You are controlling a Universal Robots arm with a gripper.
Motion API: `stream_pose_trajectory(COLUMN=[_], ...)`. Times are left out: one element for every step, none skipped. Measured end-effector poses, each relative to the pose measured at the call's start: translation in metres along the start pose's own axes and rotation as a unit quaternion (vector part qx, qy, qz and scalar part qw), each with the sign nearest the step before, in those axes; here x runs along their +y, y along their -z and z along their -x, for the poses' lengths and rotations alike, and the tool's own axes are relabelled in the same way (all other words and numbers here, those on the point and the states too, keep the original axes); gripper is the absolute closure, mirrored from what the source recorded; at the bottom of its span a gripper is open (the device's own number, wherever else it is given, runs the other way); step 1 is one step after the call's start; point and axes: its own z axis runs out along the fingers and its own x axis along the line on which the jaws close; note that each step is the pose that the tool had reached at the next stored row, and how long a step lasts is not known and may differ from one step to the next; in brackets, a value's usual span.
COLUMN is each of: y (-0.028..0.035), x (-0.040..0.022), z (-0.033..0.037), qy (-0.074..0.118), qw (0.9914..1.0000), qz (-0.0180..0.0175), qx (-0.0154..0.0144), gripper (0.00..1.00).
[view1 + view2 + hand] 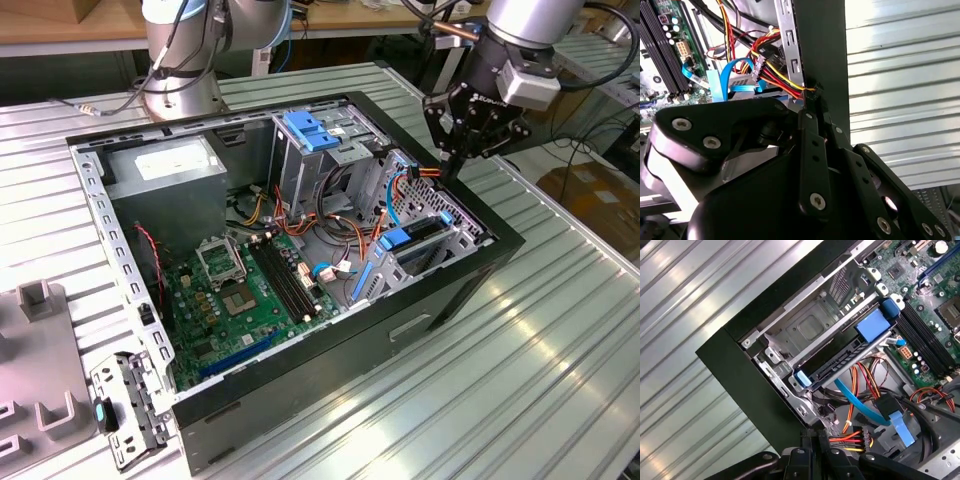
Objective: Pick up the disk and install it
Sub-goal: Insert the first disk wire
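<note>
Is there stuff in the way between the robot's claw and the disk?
Yes. The gripper hangs by the case wall, and a blue cable plus orange wires lie between it and the disk.

Setting: a robotics laboratory or assembly workshop. Indicators: an industrial robot arm base point(180, 70) is mounted on a ribbed aluminium table point(540, 380). An opened desktop computer case point(300, 400) lies on that table with its motherboard point(240, 290) exposed, and grey moulded fixtures point(40, 370) sit beside it. Wooden workbenches point(60, 25) stand behind, and what appear to be cardboard boxes point(590, 195) lie on the floor.
</note>
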Motion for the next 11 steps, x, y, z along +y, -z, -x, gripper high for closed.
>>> stream_pose_trajectory(y=[0.0000,0.0000,0.0000,0.0002,0.0003,0.0003,0.0003,0.0003,0.0003,0.0003,0.0002], x=[0.0000,0.0000,0.0004,0.0016,0.0040,0.0050,0.0054,0.0054,0.0054,0.0054,0.0055], z=[0.0000,0.0001,0.0006,0.0020,0.0047,0.0059,0.0062,0.0062,0.0063,0.0064,0.0064], qy=[-0.006,-0.010,-0.015,-0.018,-0.021,-0.023,-0.028,-0.033,-0.042,-0.048,-0.057], qw=[0.99998,0.99995,0.99988,0.99984,0.99979,0.99974,0.99962,0.99944,0.99911,0.99886,0.99839], qz=[0.0004,0.0006,0.0009,0.0011,0.0011,0.0012,0.0015,0.0018,0.0023,0.0026,0.0031], qx=[0.0001,0.0001,0.0002,0.0002,0.0002,0.0002,0.0002,0.0003,0.0004,0.0004,0.0005], gripper=[0.83,0.83,0.83,0.83,0.83,0.83,0.83,0.83,0.83,0.83,0.83])
